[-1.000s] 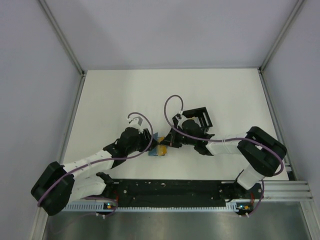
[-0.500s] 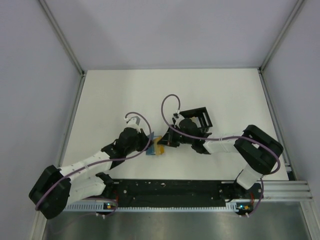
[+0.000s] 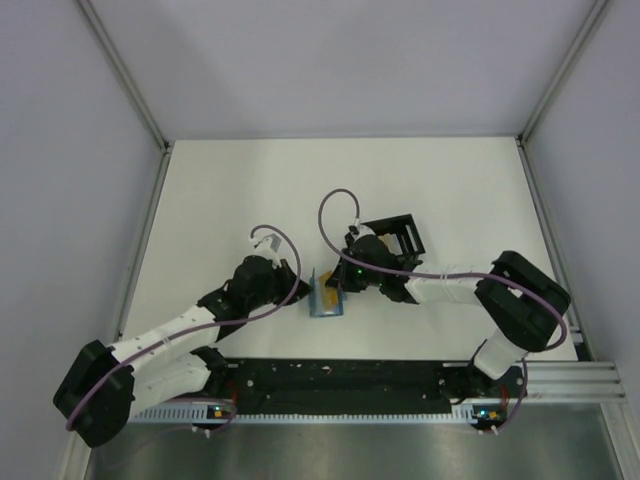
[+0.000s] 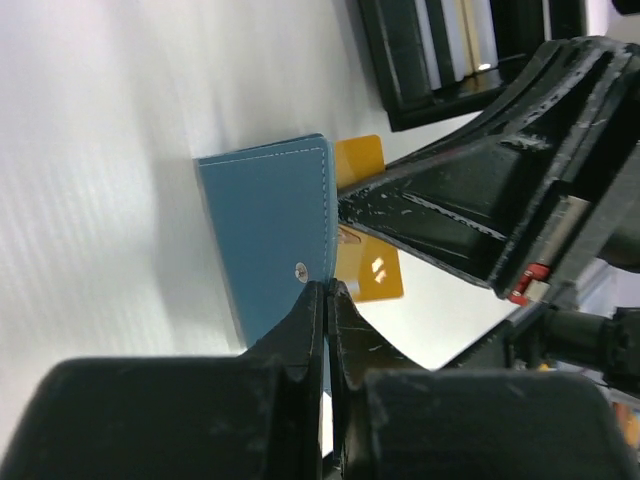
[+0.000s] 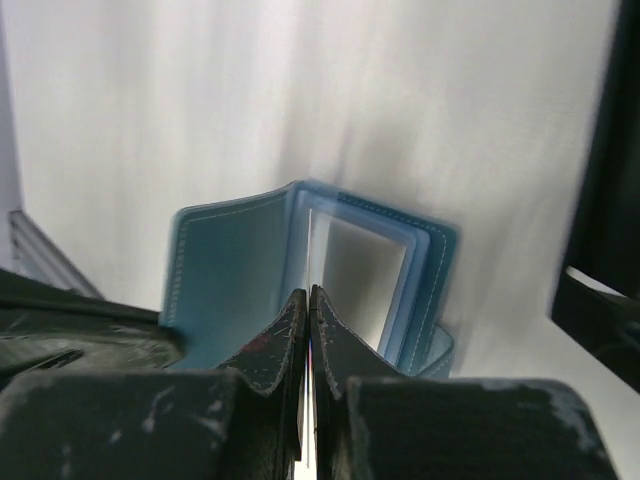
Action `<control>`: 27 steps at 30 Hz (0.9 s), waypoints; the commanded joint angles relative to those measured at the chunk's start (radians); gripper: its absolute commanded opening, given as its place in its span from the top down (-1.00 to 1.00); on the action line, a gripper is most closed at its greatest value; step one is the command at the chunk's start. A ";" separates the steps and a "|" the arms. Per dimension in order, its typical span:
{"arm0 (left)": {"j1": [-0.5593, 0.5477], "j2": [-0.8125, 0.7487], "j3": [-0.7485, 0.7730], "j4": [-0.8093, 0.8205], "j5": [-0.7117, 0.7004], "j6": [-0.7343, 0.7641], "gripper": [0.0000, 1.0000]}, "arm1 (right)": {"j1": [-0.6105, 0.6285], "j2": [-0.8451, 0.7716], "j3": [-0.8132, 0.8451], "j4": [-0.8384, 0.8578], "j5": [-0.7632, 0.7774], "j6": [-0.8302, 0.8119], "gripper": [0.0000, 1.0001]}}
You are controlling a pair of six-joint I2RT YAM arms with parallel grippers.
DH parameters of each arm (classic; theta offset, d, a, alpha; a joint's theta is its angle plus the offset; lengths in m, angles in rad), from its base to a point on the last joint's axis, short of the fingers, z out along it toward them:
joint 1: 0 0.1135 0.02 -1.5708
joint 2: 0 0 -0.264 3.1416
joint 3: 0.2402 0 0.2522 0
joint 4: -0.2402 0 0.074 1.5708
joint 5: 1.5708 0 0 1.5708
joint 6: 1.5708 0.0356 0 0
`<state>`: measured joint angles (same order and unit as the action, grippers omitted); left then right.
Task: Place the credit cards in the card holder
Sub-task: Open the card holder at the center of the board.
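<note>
The card holder lies open on the table, near its front edge and between the two arms. One teal cover is lifted off the surface and stands roughly upright. In the right wrist view the card holder spreads like a book, with a clear inner sleeve showing between its covers. An orange card sits in the opening, and the left wrist view shows that orange card just behind the raised cover.

The left gripper comes in from the left. Its jaws are closed on the free edge of the raised cover, close to the small metal snap. The right gripper comes in from the right with its jaws pinched together on the card, which appears there only as a thin pale line, edge-on.

A black tray stands on the table just behind the right gripper, apart from the card holder. Pale strips show in its compartments, too unclear to identify.
</note>
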<state>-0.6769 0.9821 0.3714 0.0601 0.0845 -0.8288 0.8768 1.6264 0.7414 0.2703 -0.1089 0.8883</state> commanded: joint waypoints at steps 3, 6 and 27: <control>0.002 -0.025 -0.077 0.204 0.113 -0.180 1.00 | 0.010 -0.138 0.020 -0.206 0.190 -0.092 1.00; 0.000 -0.019 -0.095 0.163 0.069 -0.181 1.00 | 0.010 -0.186 -0.022 -0.215 0.199 -0.101 1.00; 0.000 -0.025 -0.095 -0.246 -0.170 -0.085 1.00 | 0.008 -0.299 -0.137 -0.229 0.239 -0.078 1.00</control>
<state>-0.6758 0.9237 0.2676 -0.1299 -0.0494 -0.9405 0.8768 1.3899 0.6132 0.0158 0.0940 0.8066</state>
